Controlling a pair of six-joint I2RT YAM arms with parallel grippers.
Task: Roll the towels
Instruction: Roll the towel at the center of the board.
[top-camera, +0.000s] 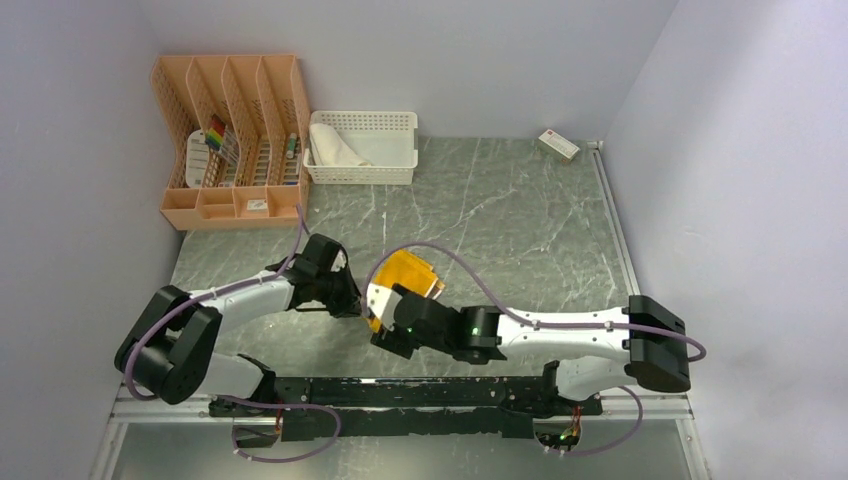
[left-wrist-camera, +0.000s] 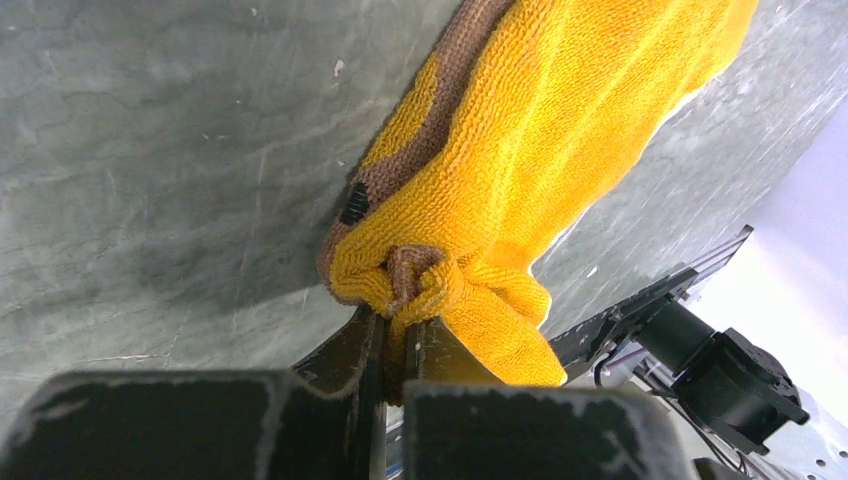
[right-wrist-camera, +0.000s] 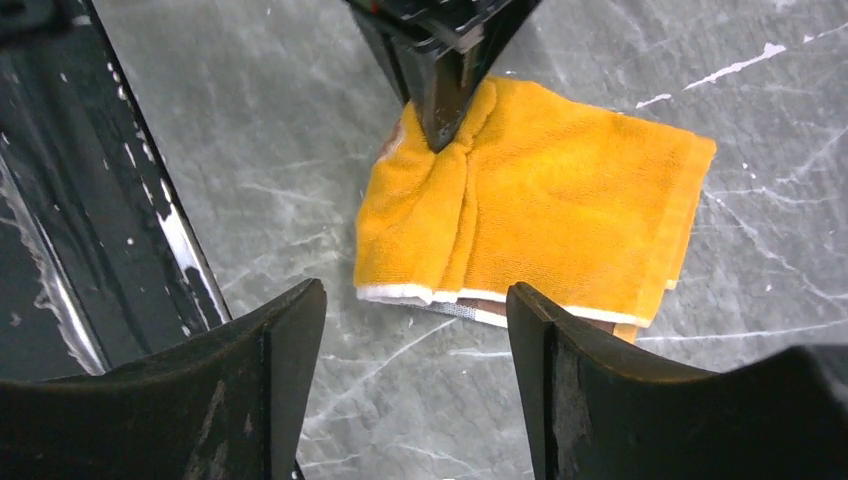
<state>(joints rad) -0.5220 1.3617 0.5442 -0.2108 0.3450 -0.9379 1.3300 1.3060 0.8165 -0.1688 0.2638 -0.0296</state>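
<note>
- Yellow towel (right-wrist-camera: 560, 210): folded flat on the grey marbled table (top-camera: 520, 230), just ahead of the arm bases and between the two grippers. A white and brown hem shows along its near edge. No roll has been started.
- White towel (top-camera: 335, 148): loosely heaped in the left end of the white lattice basket (top-camera: 370, 176) at the far side, well apart from both arms and not rolled.
- Left gripper (left-wrist-camera: 397, 320): jaws drawn narrow, pinching a bunched tuck of the yellow towel at one edge. The cloth puckers into folds around the pinch.
- Right gripper (right-wrist-camera: 415, 298): jaws spread wide and holding nothing. It is raised above the yellow towel, with no contact apparent.
- Other stock: orange file rack (top-camera: 230, 120) and small box (top-camera: 558, 146) at the far edge, clear of the work.
- Risk, uneven roll: the pinch gathers only a small tuck, so turning it over would likely give a skewed, cone-shaped roll.
- Risk, layers separating: only the top fold may be caught, and the lower layers could stay behind on lifting.
- Risk, dragging: the smooth table offers little grip, so the towel may slide towards the bases instead of rolling.
- Risk, collision: both grippers work close together at one end, so closing the right one there could strike the left fingers.
</note>
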